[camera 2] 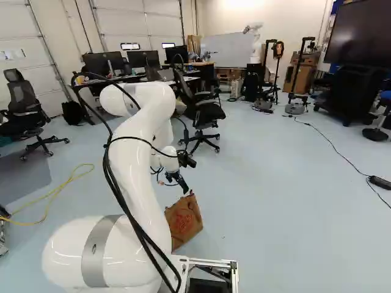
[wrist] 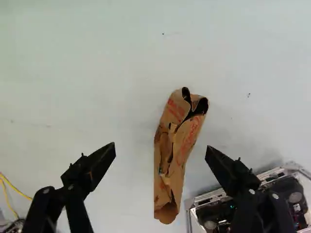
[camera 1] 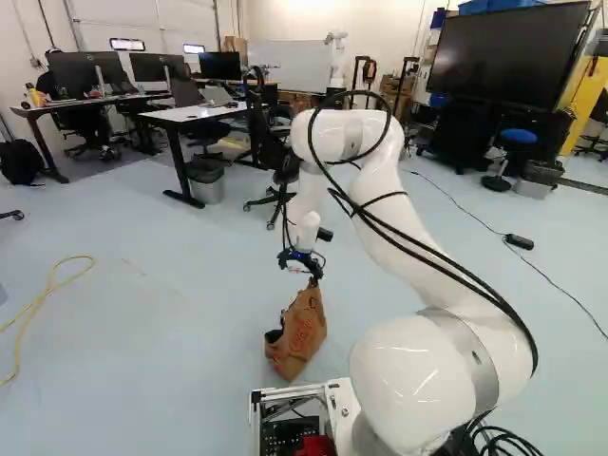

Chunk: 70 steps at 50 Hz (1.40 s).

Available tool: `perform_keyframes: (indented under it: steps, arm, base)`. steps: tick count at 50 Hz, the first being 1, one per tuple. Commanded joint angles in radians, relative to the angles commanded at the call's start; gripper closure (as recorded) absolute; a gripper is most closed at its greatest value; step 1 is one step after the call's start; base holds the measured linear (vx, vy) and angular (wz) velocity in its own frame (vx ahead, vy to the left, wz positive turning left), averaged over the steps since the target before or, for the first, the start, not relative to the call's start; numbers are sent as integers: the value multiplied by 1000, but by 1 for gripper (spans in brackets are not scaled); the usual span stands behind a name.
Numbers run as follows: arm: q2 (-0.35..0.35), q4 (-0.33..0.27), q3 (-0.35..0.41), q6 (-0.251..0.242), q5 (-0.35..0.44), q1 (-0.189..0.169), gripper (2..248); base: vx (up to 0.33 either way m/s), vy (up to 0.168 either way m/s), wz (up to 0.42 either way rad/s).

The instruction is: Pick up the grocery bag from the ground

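My gripper (camera 1: 302,262) hangs pointing down over the brown paper grocery bag (camera 1: 298,334), which stands on the floor just ahead of the base. In the right base view the bag (camera 2: 184,222) shows red print and a ragged top edge near the fingers. Seen from the wrist, the gripper (wrist: 161,149) has its two fingers wide apart. The narrow, crumpled bag (wrist: 176,145) lies between them in that view, with bare floor to both sides of it, and neither finger touches it.
The base's metal frame (wrist: 221,192) is close beside the bag. A yellow cable (camera 1: 36,302) lies on the floor. Farther off are an office chair (camera 2: 201,113), desks (camera 1: 195,114), a bin (camera 1: 206,180) and another robot (camera 2: 255,41).
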Motion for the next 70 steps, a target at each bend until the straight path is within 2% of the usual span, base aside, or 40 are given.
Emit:
perform_keyframes:
  steps: [6,13,32,70]
  arm:
    - [-22,0,-16,67,-10,0,3]
    - [-49,0,-36,94,-22,0,3]
    - [-120,0,-90,101,-51,0,3]
    - [-263,0,-206,101,-52,0,3]
  base:
    - [0,0,0]
    - [0,0,0]
    - [0,0,0]
    - [0,0,0]
